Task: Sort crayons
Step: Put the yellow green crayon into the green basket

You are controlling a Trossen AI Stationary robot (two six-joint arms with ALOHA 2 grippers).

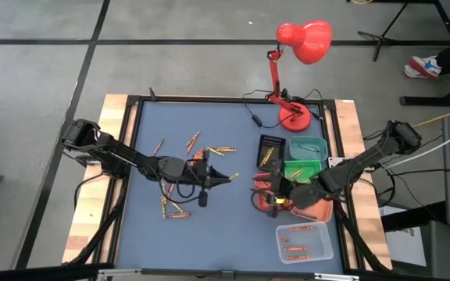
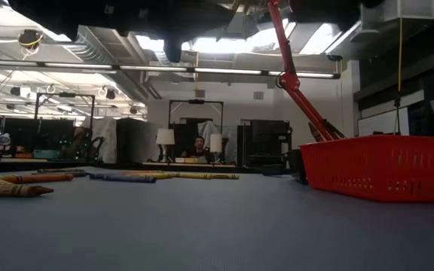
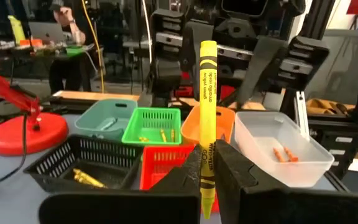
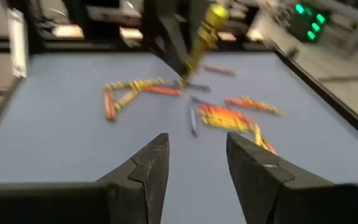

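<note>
My left gripper [image 1: 225, 179] is over the middle of the blue mat, shut on a yellow crayon [image 3: 207, 118], which also shows in the high view [image 1: 233, 176] and in the right wrist view [image 4: 202, 34]. My right gripper [image 4: 197, 158] is open and empty; in the high view [image 1: 261, 187] it hangs beside the red tray [image 1: 276, 200], facing the left gripper. Several loose crayons [image 1: 209, 151], mostly orange and red, lie flat on the mat left of the trays [image 4: 229, 115]; more crayons lie nearer the front [image 1: 174, 209]. My left gripper pinches the yellow crayon's lower part [image 3: 206, 163] between its two fingers. The fingers run about level toward the table's right side and lie across the crayon. The crayon stands roughly upright, most of it above the fingers, lifted clear of the mat.
Small trays stand at the mat's right: black [image 1: 270, 147], teal [image 1: 308, 145], green [image 1: 303, 168], orange [image 1: 321, 209] and a clear tub [image 1: 304, 242] holding orange crayons. A red desk lamp [image 1: 295, 117] stands at the far right. A person sits in the room beyond [image 2: 197, 148].
</note>
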